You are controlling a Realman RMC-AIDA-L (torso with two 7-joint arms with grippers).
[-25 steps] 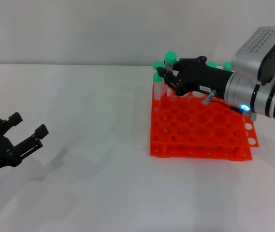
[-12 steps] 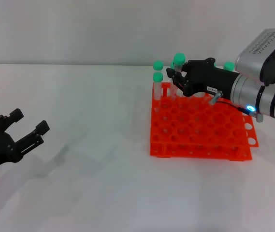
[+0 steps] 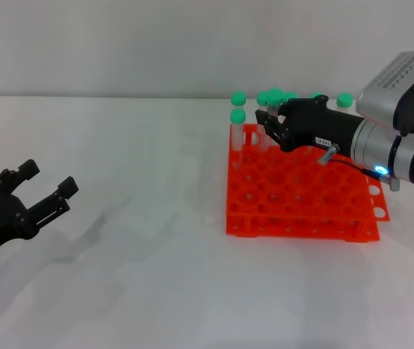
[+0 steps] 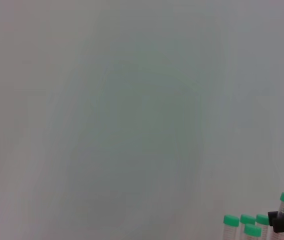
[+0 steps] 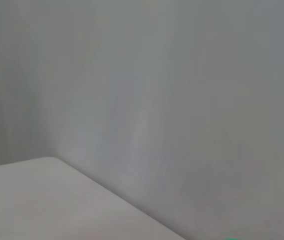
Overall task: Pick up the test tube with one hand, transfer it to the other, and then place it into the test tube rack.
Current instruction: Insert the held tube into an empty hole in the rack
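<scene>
White table (image 3: 156, 291), pale wall behind. My right claw (image 3: 271, 122) pinches the tube (image 3: 273, 102) upright over the rack (image 3: 301, 190) just in front of the back row, w/ other tubes (image 3: 238, 120), lined up for a hole. Left claw (image 3: 43, 190) spread, well away from rack.

Tubes (image 3: 237, 116) in rack (image 3: 301, 196) back row, left claw (image 3: 36, 200) far left

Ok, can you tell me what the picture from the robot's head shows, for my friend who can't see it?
The right gripper holds a green-capped test tube over the second row from the back of an orange-red test tube rack on a white table. More green-capped tubes stand along the back row. The left gripper hangs open, far away on the left.
</scene>
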